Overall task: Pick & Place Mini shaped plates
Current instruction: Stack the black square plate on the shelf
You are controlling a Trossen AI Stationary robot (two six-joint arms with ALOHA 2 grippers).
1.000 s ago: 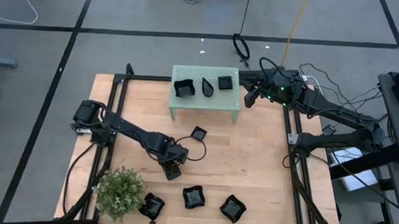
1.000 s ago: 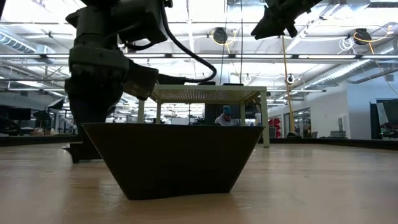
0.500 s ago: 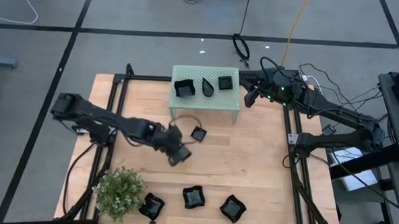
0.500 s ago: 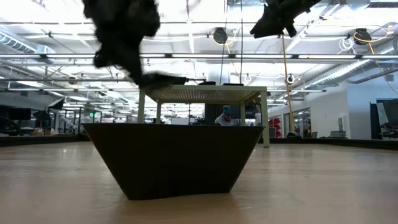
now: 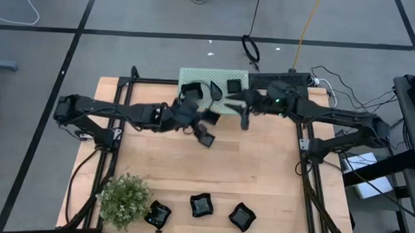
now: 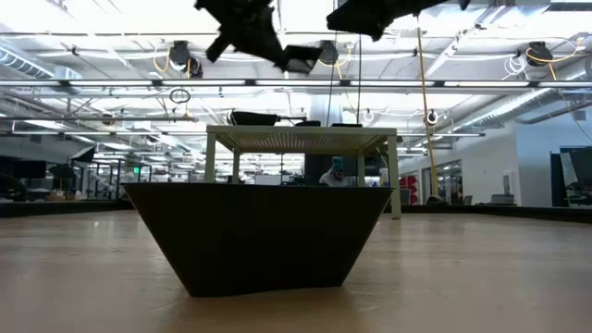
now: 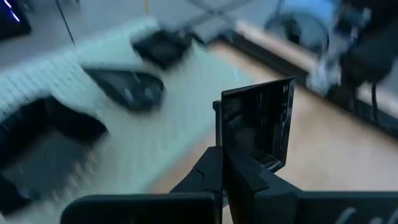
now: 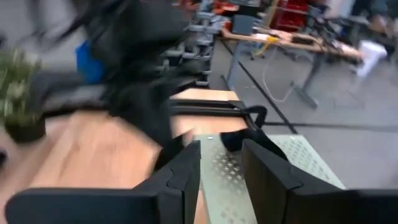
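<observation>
My left claw (image 7: 222, 163) is clamped tight on a small square black plate (image 7: 257, 130), pinching one wall of it so the dish stands on edge just ahead of my fingertips, its hollow side turned toward my wrist. From overhead that claw (image 5: 193, 123) hangs above the table just off the front edge of the mint-green stand (image 5: 225, 103), with the held dish showing at my tip. From table height the claw (image 6: 250, 28) and its plate (image 6: 301, 57) are well above the stand's top (image 6: 301, 141).

Ahead of my left claw, on the stand, sit three more black dishes: a larger wavy-edged one (image 5: 190, 91) nearest, a teardrop (image 5: 214, 91) past it, and a small square (image 5: 235, 85) farthest. In my left wrist view these blur, though the teardrop (image 7: 127, 87) is plain enough.

My right claw (image 5: 244, 112) stands partly parted with nothing between its fingers (image 8: 183, 171), hovering over the stand's front right corner, near my left claw.

Directly below my left claw another small square plate (image 5: 206, 139) lies on the wooden table (image 5: 261, 175). Well in front of it, along the near edge, rest three larger wavy dishes (image 5: 157, 214) (image 5: 201, 205) (image 5: 242, 216), the first just beside the bushy green plant (image 5: 125, 197)
</observation>
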